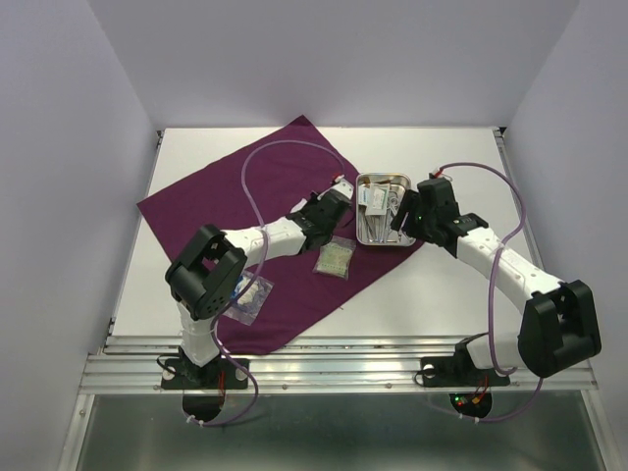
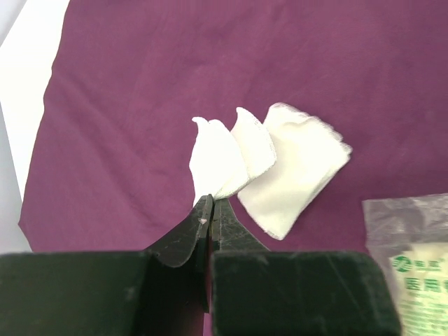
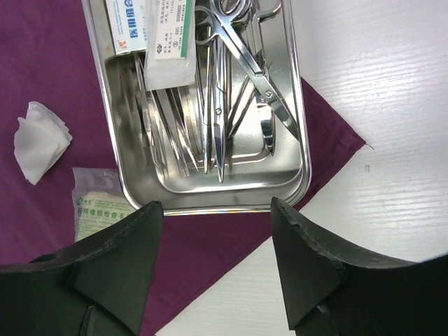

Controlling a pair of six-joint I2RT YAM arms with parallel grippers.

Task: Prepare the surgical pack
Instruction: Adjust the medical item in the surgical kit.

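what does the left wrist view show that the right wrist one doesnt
Only the left wrist view: the left pincer, shut, its tips holding a folded piece of gauze.

Only the right wrist view: the open right pincer, and beyond it a steel tray holding scissors and labelled packets.

Both: the purple cloth, the gauze lying on it, and a loose packet with green print beside the gauze.
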